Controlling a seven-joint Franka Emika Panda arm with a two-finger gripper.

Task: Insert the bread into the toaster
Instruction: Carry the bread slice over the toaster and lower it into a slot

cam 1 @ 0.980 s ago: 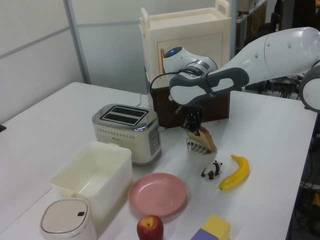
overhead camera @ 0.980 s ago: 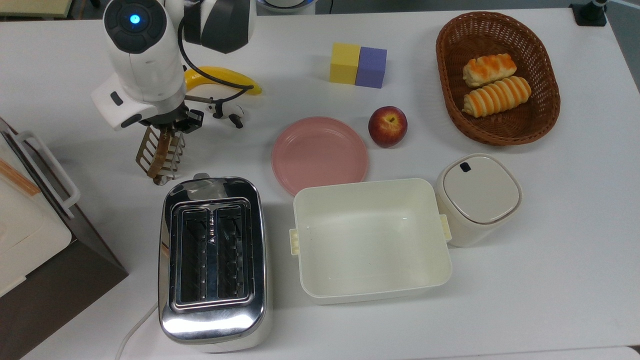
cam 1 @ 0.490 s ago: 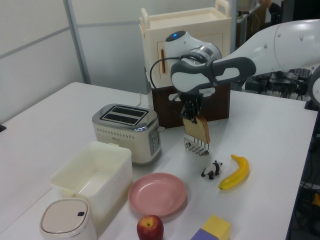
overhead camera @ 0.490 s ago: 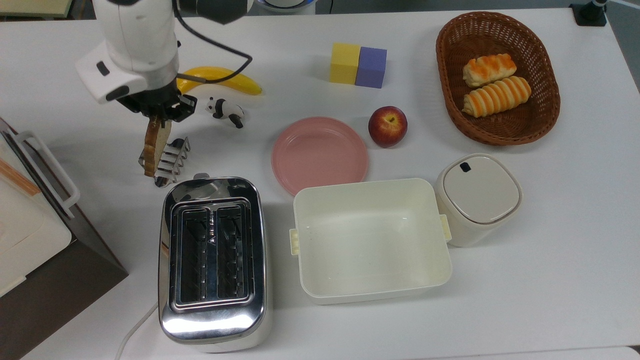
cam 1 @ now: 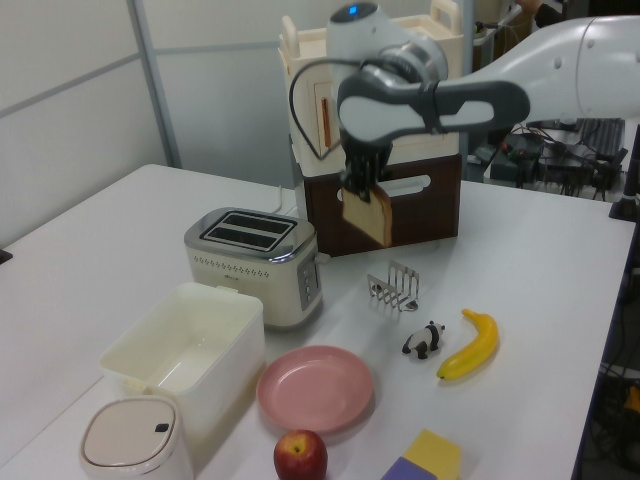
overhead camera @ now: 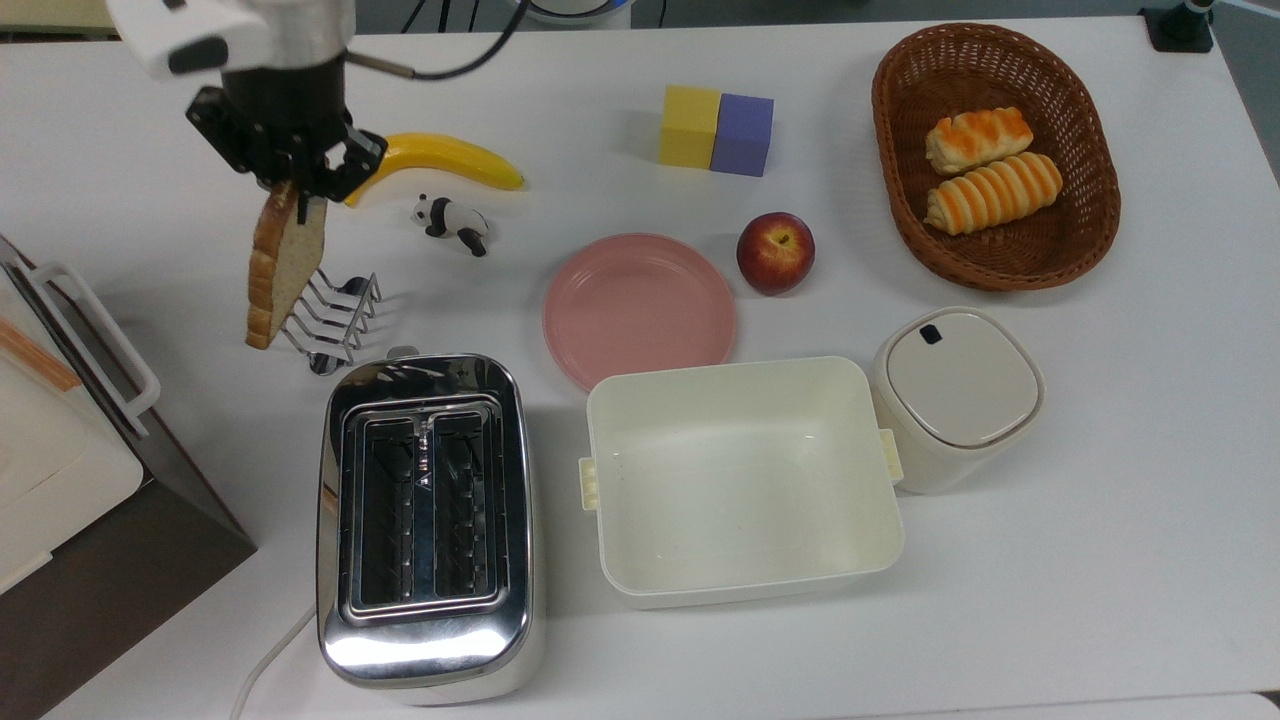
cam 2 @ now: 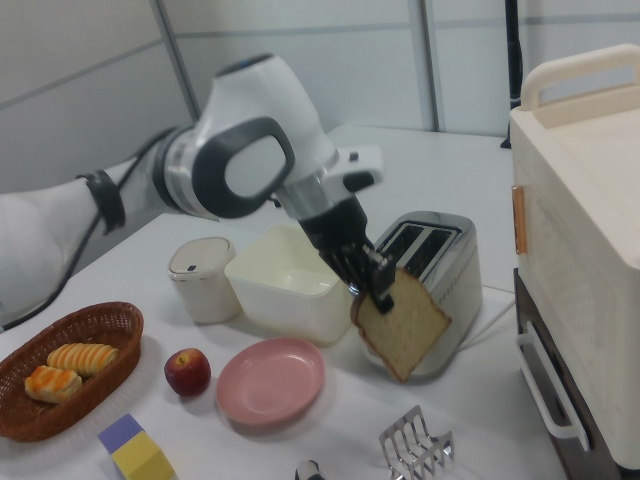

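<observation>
Two black fingers (overhead camera: 300,190) pinch the bread (overhead camera: 283,268) by its upper edge, so the slice hangs in the air, clear of everything beneath it. In the right view the bread (cam 2: 402,325) dangles tilted, crust dark around a pale tan face, with the fingers (cam 2: 375,290) clamped on its top corner. In the left view the slice (cam 1: 367,212) hangs well above the wire toast rack (cam 1: 394,286), which stands on the surface (overhead camera: 1100,500) with nothing in it.

In the top view the rack (overhead camera: 330,320) sits just beyond the toaster (overhead camera: 425,520), towards the surface's far left corner. The toaster stands near the front edge, both slots open upward and dark inside, a white cord (overhead camera: 265,665) trailing from its near end. Just beside it, on the top view's right, is a cream tub (overhead camera: 740,480), then a lidded cream canister (overhead camera: 955,395) touching the tub's side.

Further back lie a pink plate (overhead camera: 640,310), an apple (overhead camera: 775,252), a small panda figure (overhead camera: 450,222) and a banana (overhead camera: 440,160). A yellow block (overhead camera: 689,126) and a purple block (overhead camera: 744,134) touch each other near the far edge. A wicker basket (overhead camera: 900,200) at the far right corner holds two striped rolls (overhead camera: 990,165). A cream-and-brown cabinet (overhead camera: 60,480) stands at the left edge.
</observation>
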